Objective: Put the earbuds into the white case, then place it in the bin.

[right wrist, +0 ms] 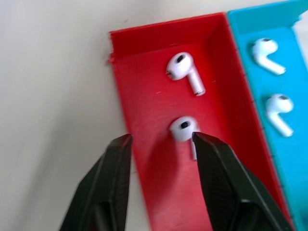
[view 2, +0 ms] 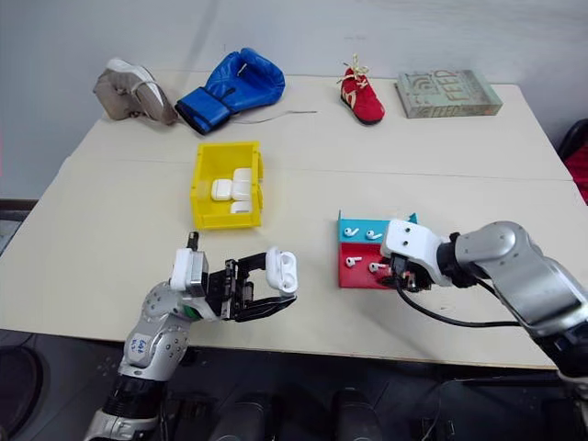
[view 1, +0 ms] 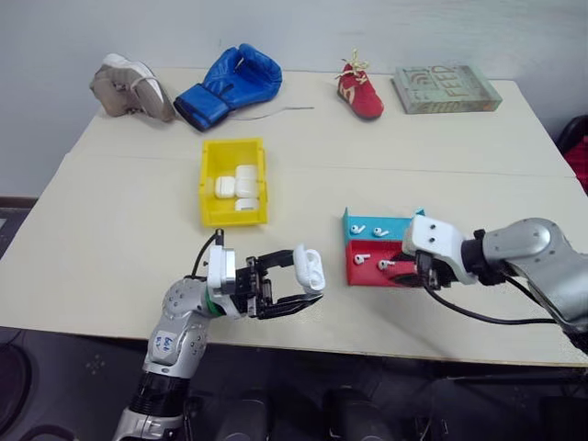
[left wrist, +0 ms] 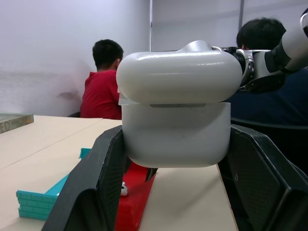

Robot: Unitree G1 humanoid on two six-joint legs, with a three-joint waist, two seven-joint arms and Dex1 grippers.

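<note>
My left gripper (view 1: 308,281) is shut on the white case (view 1: 309,267) and holds it above the table's front edge. The case's lid stands open. In the left wrist view the case (left wrist: 177,115) sits between the two black fingers (left wrist: 96,185). My right gripper (right wrist: 161,139) is open and points down into the red tray (right wrist: 144,96). One of the earbuds (right wrist: 183,129) lies between its fingertips, close to one finger, and another earbud (right wrist: 185,70) lies beyond. Two more earbuds (right wrist: 269,53) lie in the teal tray (right wrist: 250,29). The yellow bin (view 1: 206,184) stands farther back on the table.
Several white cases lie in the bin. Along the table's far edge are a grey shoe (view 1: 131,87), a blue boxing glove (view 1: 230,84), a red shoe (view 1: 360,92) and a book (view 1: 446,89). A person in red (left wrist: 101,91) sits beyond the table.
</note>
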